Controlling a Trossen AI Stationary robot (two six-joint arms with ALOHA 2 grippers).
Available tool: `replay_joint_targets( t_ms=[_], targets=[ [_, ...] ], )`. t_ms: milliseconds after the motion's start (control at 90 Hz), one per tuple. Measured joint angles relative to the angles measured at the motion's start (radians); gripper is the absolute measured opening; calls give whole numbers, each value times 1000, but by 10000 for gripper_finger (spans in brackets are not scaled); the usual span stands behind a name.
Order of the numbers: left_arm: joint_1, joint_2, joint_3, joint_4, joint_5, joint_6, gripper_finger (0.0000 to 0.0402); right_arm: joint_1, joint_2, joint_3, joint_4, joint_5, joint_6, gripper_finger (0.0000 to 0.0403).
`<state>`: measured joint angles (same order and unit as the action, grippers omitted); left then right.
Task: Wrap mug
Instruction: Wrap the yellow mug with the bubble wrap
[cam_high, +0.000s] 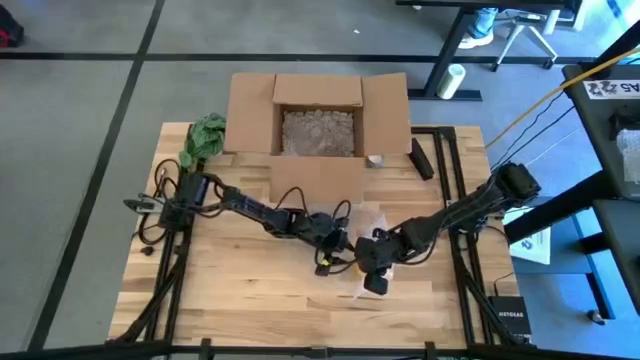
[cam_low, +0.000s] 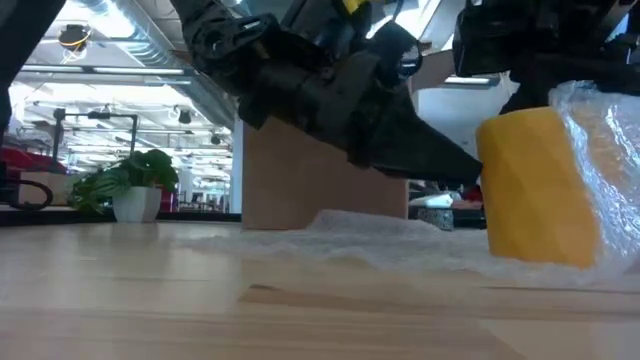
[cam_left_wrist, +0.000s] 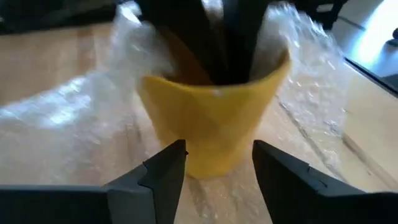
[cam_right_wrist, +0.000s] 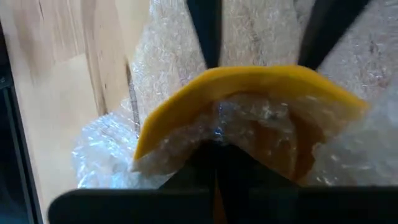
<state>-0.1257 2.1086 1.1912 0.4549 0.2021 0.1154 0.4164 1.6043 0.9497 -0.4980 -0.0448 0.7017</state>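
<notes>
- The yellow mug (cam_left_wrist: 214, 127) stands upright on the sheet of bubble wrap (cam_low: 360, 232), which lies on the wooden table (cam_high: 240, 285) in front of the cardboard box (cam_high: 318, 125)
- The right gripper (cam_right_wrist: 214, 168) is directly above the mug and reaches down into its mouth; in the right wrist view its fingers are close together and push a bunch of the wrap inside the mug, so they seem to pinch the wrap there
- The left gripper (cam_left_wrist: 216, 168) is just beside the mug, on the side away from the right arm; its two fingers (cam_left_wrist: 165, 171) are spread apart, hold nothing, and the mug wall is just ahead of the gap between them
- What appears done: one side of the mug, the side far from the left gripper, is already covered with wrap, and the upper edge of that wrap is tucked into the opening
- What appears left: the side that faces the left gripper is bare yellow, and a large part of the sheet lies flat on the table under and around the left gripper
- In my judgement the task is about in the middle; the loose part of the sheet must be lifted, brought around the bare side and tucked in or folded closed
- The small plant (cam_low: 135, 185) and the box are well apart from both grippers and take no part now
</notes>
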Motion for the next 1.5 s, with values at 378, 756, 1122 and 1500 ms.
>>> replay_joint_targets(
  t_ms=[378,756,1122,1500],
  targets=[
    [1,-44,0,-354,-7,-91,170,2,1,0,0,2,0,0],
    [-71,-178,0,-709,-247,-177,170,2,1,0,1,7,0,0],
    [-122,-250,-42,-958,-470,-282,170,2,2,0,2,6,0,0],
    [34,-257,-174,-862,-255,-318,171,3,2,0,2,2,0,0]
  ],
)
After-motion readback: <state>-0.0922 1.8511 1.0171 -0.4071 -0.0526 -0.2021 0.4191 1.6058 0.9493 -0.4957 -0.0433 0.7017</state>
